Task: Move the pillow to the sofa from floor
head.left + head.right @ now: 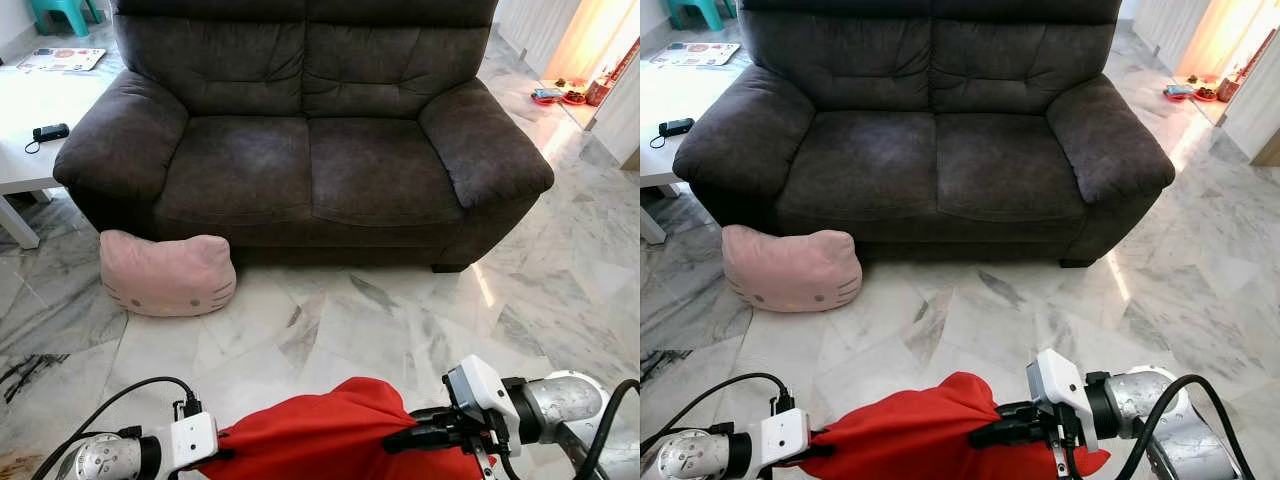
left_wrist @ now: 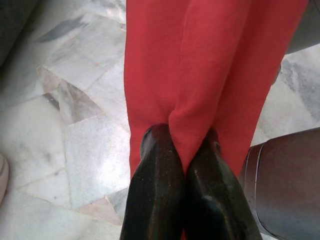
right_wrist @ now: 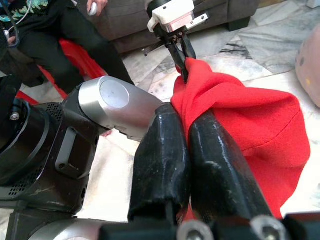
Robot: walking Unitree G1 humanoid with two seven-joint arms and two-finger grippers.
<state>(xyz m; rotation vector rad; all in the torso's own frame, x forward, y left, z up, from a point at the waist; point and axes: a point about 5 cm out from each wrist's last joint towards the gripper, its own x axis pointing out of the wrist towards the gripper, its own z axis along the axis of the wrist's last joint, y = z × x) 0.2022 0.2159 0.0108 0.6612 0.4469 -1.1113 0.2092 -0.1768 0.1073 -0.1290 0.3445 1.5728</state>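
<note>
Gripping red pillow [image 1: 320, 435] between left claw [image 1: 215, 455] and right claw [image 1: 400, 440], lifted; sofa [image 1: 300, 170] ahead, placing remains.

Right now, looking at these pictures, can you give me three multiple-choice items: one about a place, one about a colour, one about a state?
1. Where does the pink pillow lie?
A. On the sofa seat
B. On the floor by the sofa's front corner
C. On the white table

2. What colour is the pillow held between the two arms?
A. Red
B. Blue
C. Grey

3. How is the left pincer?
A. Open over the floor
B. Shut on the red pillow
C. Shut on a cable

Answers: 1 B, it rests on marble tiles; 2 A, red fabric; 3 B, its fingers pinch a red fold, as the right pincer does.
</note>
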